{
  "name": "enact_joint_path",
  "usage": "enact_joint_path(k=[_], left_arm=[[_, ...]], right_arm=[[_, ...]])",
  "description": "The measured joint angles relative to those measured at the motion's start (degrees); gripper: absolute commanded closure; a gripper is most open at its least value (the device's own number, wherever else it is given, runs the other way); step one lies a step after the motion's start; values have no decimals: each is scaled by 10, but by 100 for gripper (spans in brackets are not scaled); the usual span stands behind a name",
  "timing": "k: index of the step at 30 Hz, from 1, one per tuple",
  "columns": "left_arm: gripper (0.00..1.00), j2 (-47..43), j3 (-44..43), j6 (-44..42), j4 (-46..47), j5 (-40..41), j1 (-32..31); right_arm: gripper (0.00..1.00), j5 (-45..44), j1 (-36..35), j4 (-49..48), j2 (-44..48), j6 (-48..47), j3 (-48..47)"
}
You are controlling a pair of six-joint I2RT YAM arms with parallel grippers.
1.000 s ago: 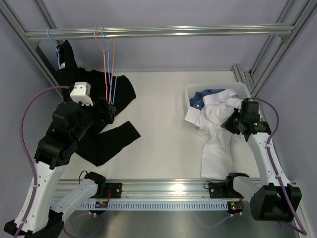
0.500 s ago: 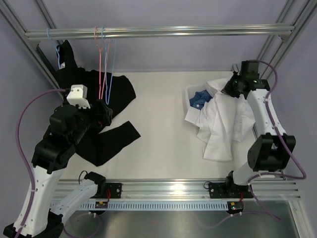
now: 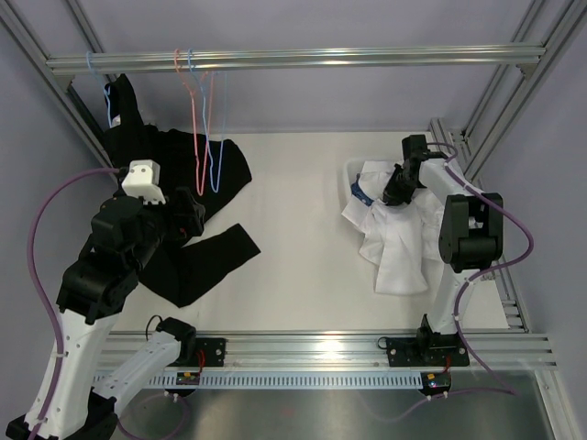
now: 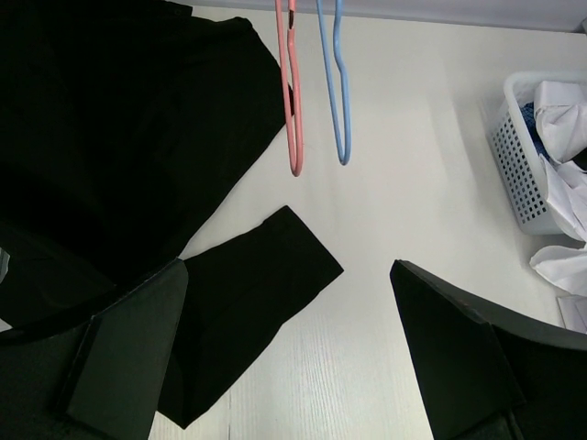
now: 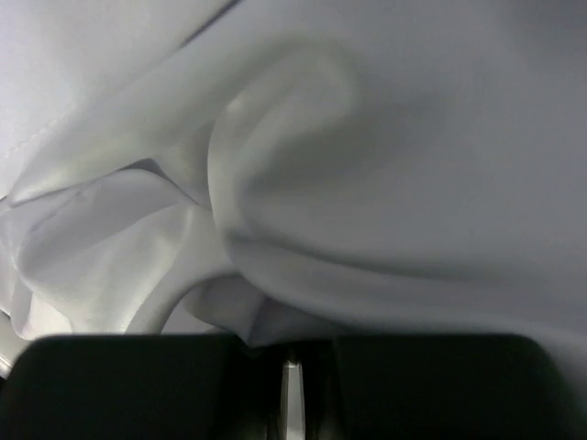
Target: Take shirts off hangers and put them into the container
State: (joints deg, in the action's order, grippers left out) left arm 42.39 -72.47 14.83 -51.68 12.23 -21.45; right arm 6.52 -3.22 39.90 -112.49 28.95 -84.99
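The right gripper (image 3: 394, 190) is held low over the container (image 3: 350, 174) at the far right of the table (image 3: 303, 238). Its jaws are closed narrowly on a fold of the white shirt (image 3: 404, 252), and in the right wrist view that cloth is seen bunched right against the fingers. The pinch is judged to serve for gathering the shirt inward, since only its upper part lies in the container while the rest is spilled over the near rim onto the table. The blue shirt (image 3: 364, 193) is already bedded at the left end of the container, largely covered by the white one

The left gripper (image 4: 286, 275) is spread wide and nothing is held in it. It is poised above a sleeve of the black shirt (image 3: 174, 165), which is draped across the left of the table and appears to be hooked at the far left on a light-blue hanger (image 3: 108, 104). The wide jaws are judged to be idle above that cloth

From the rail (image 3: 367, 57) a pink hanger (image 4: 294, 160) and a blue hanger (image 4: 342, 158) are hung bare, just beyond the left gripper and over the black shirt. They are likely to be brushed if a reach is made forward
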Motion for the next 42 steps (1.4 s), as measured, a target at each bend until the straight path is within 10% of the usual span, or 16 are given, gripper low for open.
enact_joint_path(k=[9, 15, 26, 42], left_arm=[[1, 0, 0, 0, 1, -1, 0], [1, 0, 0, 0, 8, -5, 0], [1, 12, 0, 0, 26, -19, 0], [1, 12, 19, -5, 38, -31, 0]], right_arm=[[22, -1, -2, 20, 69, -22, -1], [2, -26, -2, 29, 247, -35, 4], [1, -99, 8, 25, 560, -2, 269], [0, -38, 11, -113, 544, 29, 477]])
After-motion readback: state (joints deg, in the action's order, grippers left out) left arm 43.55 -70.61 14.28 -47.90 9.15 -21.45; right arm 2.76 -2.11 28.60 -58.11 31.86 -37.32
